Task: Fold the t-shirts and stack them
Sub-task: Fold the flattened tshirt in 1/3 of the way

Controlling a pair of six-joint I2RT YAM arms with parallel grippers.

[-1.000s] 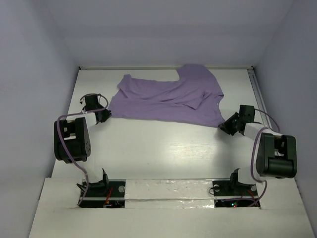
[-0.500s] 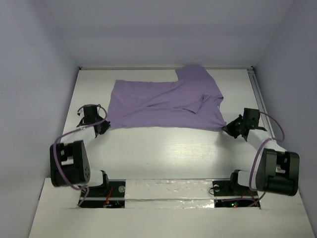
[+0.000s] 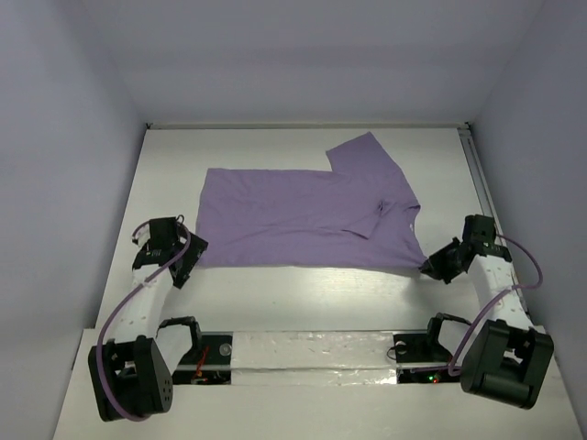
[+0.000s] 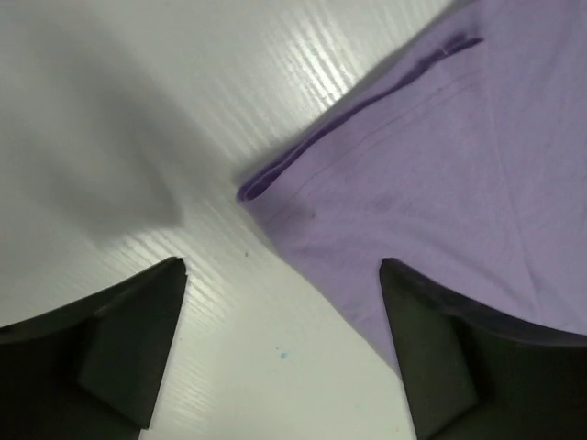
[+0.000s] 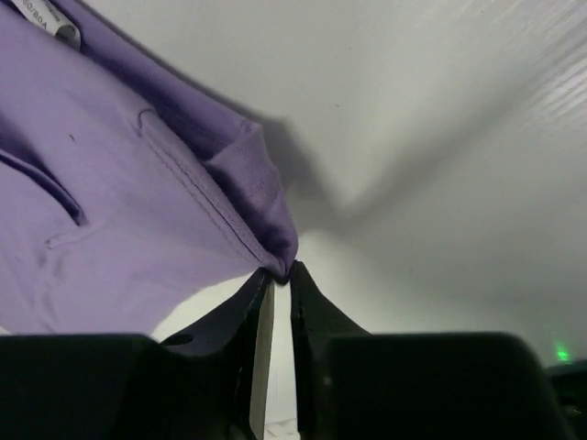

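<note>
A plain lavender t-shirt [image 3: 303, 215] lies spread flat on a white desk [image 3: 303, 298], seen from above. It covers the middle of the desk. Its long near edge runs roughly level with the desk's near edge. One sleeve points toward the far edge, a little right of centre. A small fold of cloth creases the shirt's right part.

The left fingers [image 3: 188, 252] sit at the shirt's near left corner, toward the desk's left edge. In the left wrist view these fingers [image 4: 156, 302] are spread wide apart. The hemmed corner of the t-shirt [image 4: 459, 165] lies loose on the desk [image 4: 138, 110] between them, and the cloth runs on under the right-hand finger. Nothing is pinched.

The right fingers [image 3: 431, 268] sit at the shirt's near right corner, toward the desk's right edge. In the right wrist view these fingers [image 5: 307, 293] are pressed almost together, clamped on the tip of the t-shirt [image 5: 110, 183]. The cloth rises a little off the desk [image 5: 440, 137] there and casts a shadow.
</note>
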